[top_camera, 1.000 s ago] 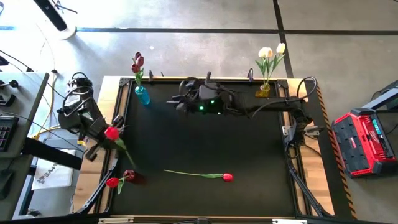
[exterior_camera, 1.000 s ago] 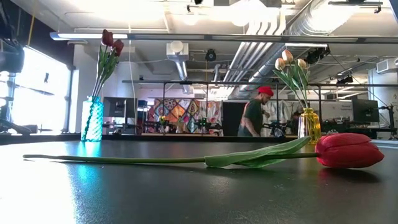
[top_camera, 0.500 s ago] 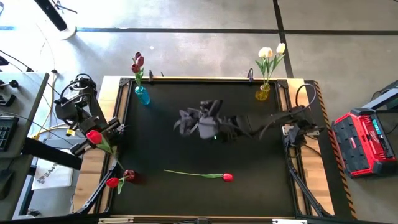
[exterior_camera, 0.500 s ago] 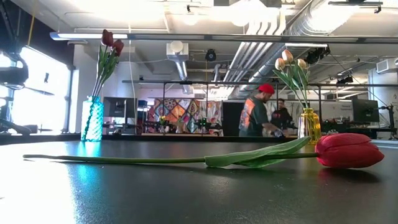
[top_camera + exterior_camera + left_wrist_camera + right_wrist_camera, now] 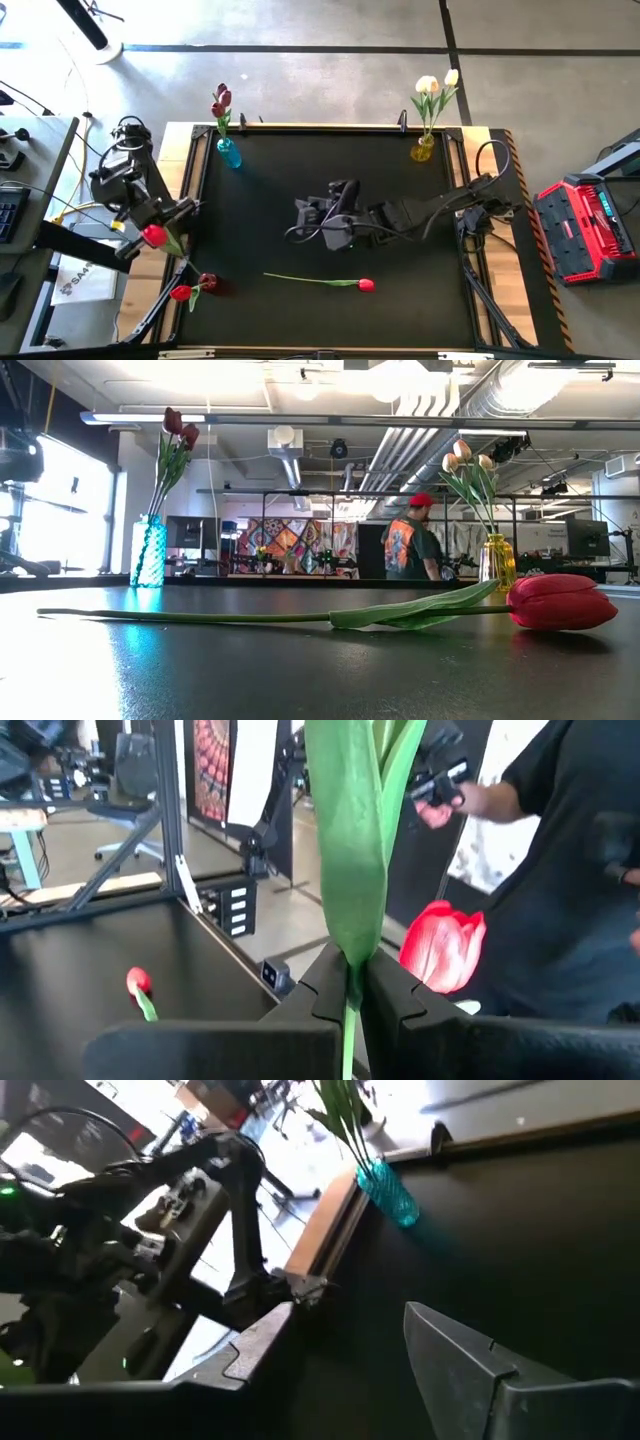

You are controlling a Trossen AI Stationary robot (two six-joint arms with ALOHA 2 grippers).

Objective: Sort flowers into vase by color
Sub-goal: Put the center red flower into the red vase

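My left gripper (image 5: 168,225) is at the table's left edge, shut on a red tulip whose head (image 5: 152,236) hangs out past the edge. Another red tulip (image 5: 365,285) lies flat on the black table (image 5: 400,300) near the front, its stem (image 5: 200,617) pointing left. My right gripper (image 5: 305,215) hovers open over the table's middle, empty. A small red vase (image 5: 208,283) at the near left holds one red flower (image 5: 180,293). The blue vase (image 5: 229,153) holds dark pink flowers, the yellow vase (image 5: 424,148) cream ones. My left gripper pinches the tulip's green stem and a leaf (image 5: 349,972) between its two shut fingers (image 5: 325,985), close to the red head (image 5: 443,945). The fingers point about level and lie across the stem. The tulip is lifted clear of the table.
A wooden frame (image 5: 180,170) borders the table. A red and black case (image 5: 585,225) stands right of it. A person (image 5: 410,545) moves in the room beyond the far edge, and another stands close by (image 5: 560,870) in the left wrist view.
My right gripper has come from the table's far middle toward its near edge and a little down, rolling and swinging as it went, and has stayed open. My left wrist has turned in place, swinging the held tulip's head toward the left and near edges.
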